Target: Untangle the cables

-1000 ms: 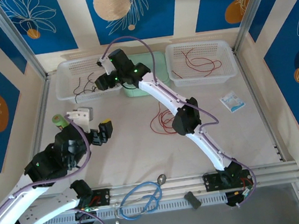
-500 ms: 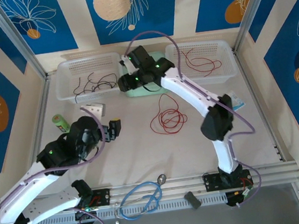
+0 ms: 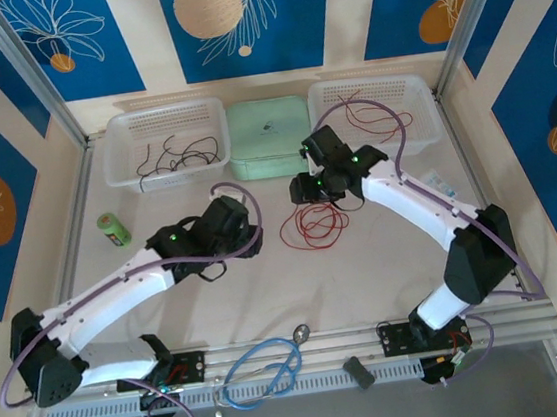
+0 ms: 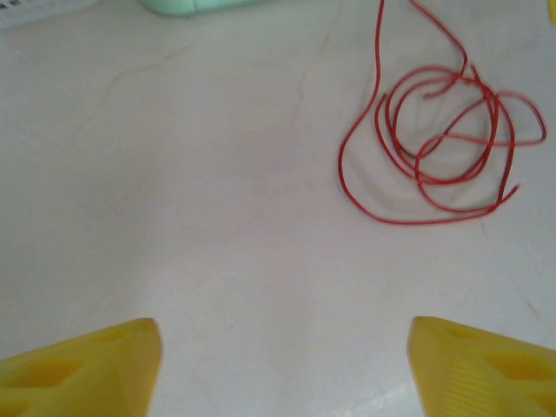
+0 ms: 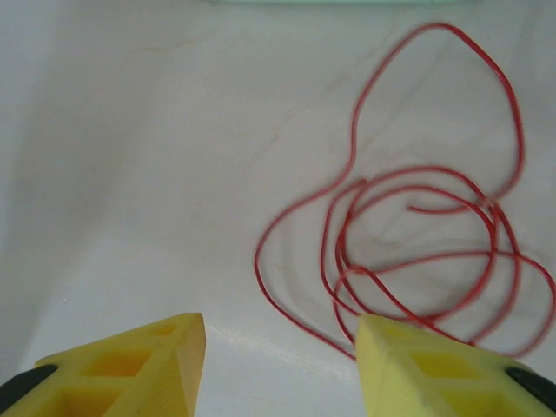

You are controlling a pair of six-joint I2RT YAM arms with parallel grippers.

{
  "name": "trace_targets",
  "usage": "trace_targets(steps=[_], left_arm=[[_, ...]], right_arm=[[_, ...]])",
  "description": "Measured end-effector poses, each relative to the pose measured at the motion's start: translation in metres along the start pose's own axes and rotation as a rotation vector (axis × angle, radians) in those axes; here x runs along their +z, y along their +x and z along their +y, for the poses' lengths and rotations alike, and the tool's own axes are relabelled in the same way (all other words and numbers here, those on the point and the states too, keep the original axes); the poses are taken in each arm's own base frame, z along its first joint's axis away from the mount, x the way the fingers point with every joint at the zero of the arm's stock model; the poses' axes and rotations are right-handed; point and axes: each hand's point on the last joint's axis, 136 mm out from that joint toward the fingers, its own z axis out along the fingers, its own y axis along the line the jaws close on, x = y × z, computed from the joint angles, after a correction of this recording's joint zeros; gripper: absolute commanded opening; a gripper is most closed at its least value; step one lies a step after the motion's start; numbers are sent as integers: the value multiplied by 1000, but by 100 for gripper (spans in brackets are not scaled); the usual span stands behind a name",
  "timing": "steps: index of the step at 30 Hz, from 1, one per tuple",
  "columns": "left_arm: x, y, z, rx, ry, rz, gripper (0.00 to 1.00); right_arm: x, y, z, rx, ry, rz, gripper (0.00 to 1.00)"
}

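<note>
Spanning the top view, the worktop (image 3: 268, 290) carries at its far edge a left basket (image 3: 162, 108) at 11 o'clock holding black cables (image 3: 177, 158), a green box (image 3: 268, 134) at 12, and a right basket (image 3: 370, 82) at 1 o'clock holding red cables (image 3: 369, 118). Near the middle, a red cable (image 3: 311, 227) lies loosely coiled on the bare surface. The left gripper (image 4: 285, 334) sits at the coil's 9 o'clock, well apart from it, and the right gripper (image 5: 280, 321) hovers just beside it at 12, each with jaws spread and nothing between them.
</note>
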Motion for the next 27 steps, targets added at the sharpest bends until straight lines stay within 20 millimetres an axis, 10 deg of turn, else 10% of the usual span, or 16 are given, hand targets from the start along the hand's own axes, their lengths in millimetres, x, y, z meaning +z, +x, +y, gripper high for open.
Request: trace_targets(steps=[12,27], left_arm=[[136,29,-61,-57,-17,307,57],[167,40,-59,-68,-109,378,54]], right_arm=[[-33,32,-45,90,15,-52,49],[-47,46,-71,178,-32,-87,50]])
